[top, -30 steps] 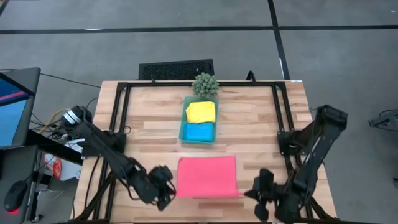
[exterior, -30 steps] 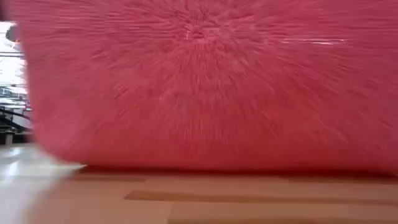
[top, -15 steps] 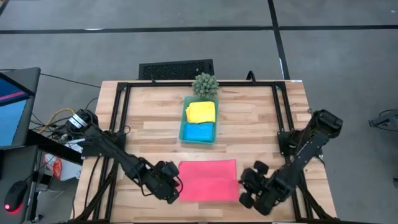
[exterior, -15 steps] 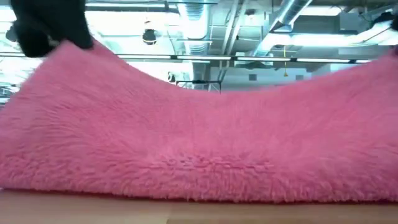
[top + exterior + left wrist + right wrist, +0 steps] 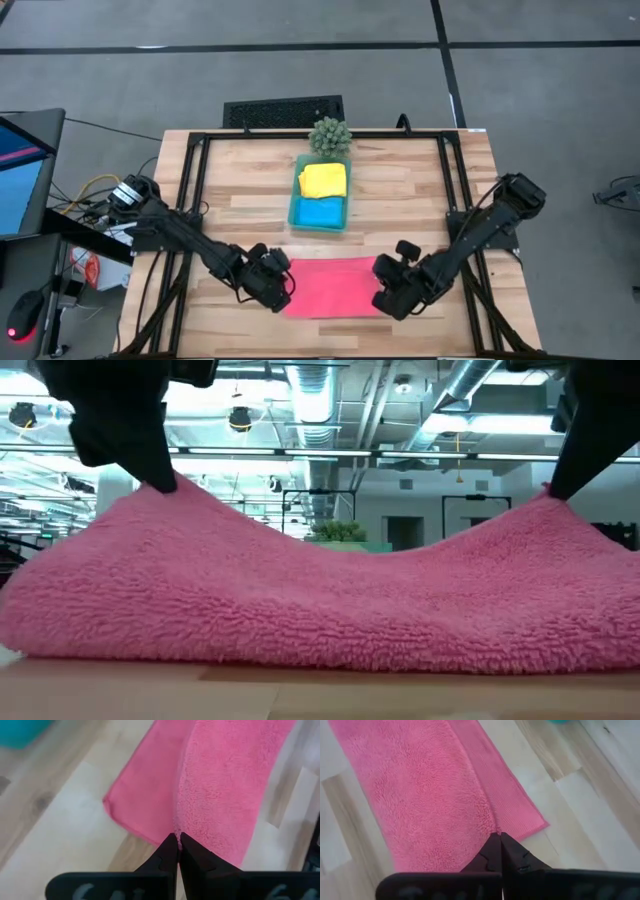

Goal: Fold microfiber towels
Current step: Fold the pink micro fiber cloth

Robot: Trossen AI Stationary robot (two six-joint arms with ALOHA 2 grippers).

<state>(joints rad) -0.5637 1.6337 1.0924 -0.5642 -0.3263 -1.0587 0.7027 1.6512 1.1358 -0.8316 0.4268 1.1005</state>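
Note:
The hot pink towel lies near the table's front edge, its near part doubled over the layer that rests flat on the wood. My left gripper is shut on the towel's left end and my right gripper on its right end. In the low view the raised edge sags between the two holds. A yellow towel and a blue towel lie folded in the teal tray. My left gripper pinches the edge of the fluffy upper layer at the towel's left end between its two fingers, slanting down from the left. That edge is lifted off the lower layer and hangs slack toward the middle. My right gripper pinches the edge of the upper layer at the towel's right end between its two fingers, slanting down from the right. The held edge stands raised above the flat layer, and the cloth sags toward the middle.
A small spiky green plant stands behind the tray at the far edge. Black frame rails run along the table's left and right sides. Bare wood lies between the tray and the right rail.
Both grippers have gone toward the far edge and down, the right one also toward the table's left, tipping further downward. They have carried the pink towel's near edge, which hung high before, over the part that stayed on the table, so the towel now lies doubled and narrower.

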